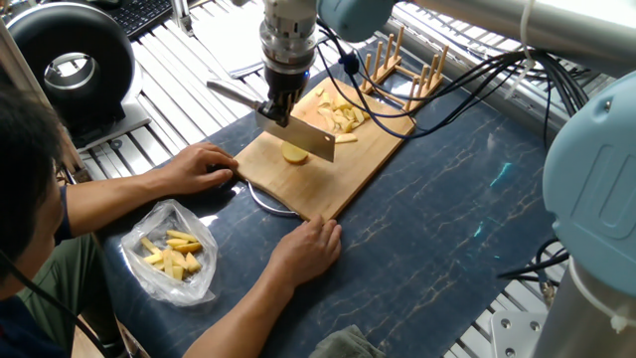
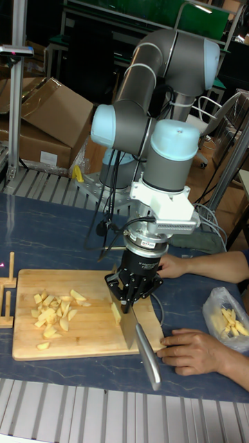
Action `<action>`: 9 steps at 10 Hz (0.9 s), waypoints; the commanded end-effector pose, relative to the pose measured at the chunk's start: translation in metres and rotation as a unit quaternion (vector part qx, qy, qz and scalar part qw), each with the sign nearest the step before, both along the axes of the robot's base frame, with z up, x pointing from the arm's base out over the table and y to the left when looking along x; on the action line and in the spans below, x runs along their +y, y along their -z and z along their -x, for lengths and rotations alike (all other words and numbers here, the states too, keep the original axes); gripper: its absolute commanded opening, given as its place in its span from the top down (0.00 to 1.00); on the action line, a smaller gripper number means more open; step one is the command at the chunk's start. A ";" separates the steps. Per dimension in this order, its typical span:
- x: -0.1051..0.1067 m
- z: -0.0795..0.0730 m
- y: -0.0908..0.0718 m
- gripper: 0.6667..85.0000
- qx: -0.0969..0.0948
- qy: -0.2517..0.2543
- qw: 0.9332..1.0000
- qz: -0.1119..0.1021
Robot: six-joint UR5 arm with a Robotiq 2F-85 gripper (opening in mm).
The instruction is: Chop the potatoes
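Note:
A wooden cutting board [image 1: 368, 164] [image 2: 83, 332] lies on the dark mat. On it sits one rounded pale yellow potato [image 1: 294, 153] [image 2: 116, 313], with a pile of cut potato pieces [image 1: 340, 112] [image 2: 54, 309] at the board's far end. My gripper [image 1: 277, 107] [image 2: 129, 302] is shut on a cleaver [image 1: 296, 136] [image 2: 130, 330]. The blade stands edge-down right at the rounded potato, partly hiding it. The cleaver's metal handle [image 1: 233, 91] [image 2: 148, 357] sticks out past the board.
A person's two hands [image 1: 202, 165] [image 1: 306, 249] rest on the mat at the board's near end. A clear plastic bag of yellow pieces [image 1: 173, 253] [image 2: 225, 320] lies beside them. A wooden rack [image 1: 407, 70] stands behind the board, with cables [image 1: 477, 70] nearby.

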State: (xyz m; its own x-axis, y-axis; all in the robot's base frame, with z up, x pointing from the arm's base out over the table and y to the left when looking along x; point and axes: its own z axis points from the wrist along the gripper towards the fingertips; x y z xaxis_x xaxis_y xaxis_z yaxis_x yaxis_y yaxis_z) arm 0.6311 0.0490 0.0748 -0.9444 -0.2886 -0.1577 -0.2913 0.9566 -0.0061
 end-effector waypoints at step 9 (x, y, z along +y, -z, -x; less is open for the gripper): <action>-0.024 0.051 -0.017 1.00 0.013 -0.024 1.000 0.007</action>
State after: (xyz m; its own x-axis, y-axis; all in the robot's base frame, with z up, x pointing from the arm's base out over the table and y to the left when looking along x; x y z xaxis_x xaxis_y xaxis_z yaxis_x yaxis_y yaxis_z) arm 0.6050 0.0299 0.0696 -0.9279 -0.3329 -0.1679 -0.3324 0.9426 -0.0318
